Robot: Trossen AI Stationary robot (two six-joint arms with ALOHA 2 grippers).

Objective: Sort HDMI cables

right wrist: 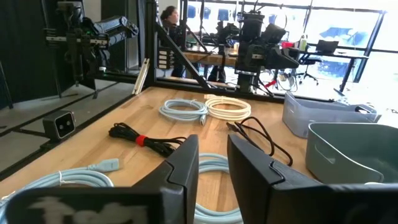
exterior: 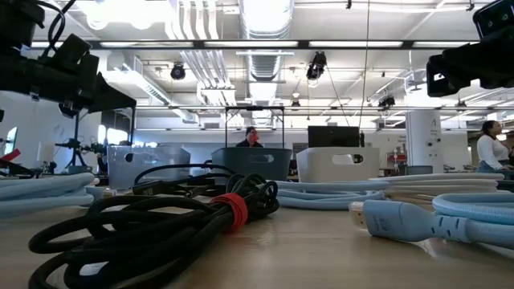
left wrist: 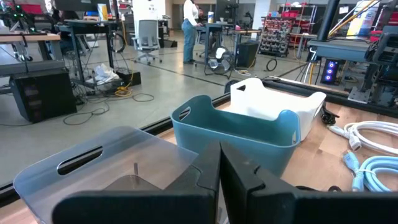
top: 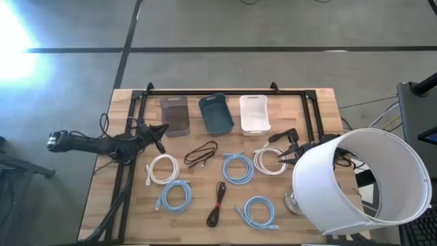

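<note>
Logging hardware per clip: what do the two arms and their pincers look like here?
Both arms are dark, jointed units with loose black wiring along them. The left arm ends in a left pincer of two flat, matte black fingers. The right pincer has the same angular black fingers; a white cylindrical cover hides most of that arm from above.

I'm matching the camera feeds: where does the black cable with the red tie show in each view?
High view: black cable with the red tie, near table edge, between two light blue coils.
Low view: foreground, left of centre.
Left wrist view: not in it.
Right wrist view: lies mid-table.
Shared landmark: blue bin, also.
</note>
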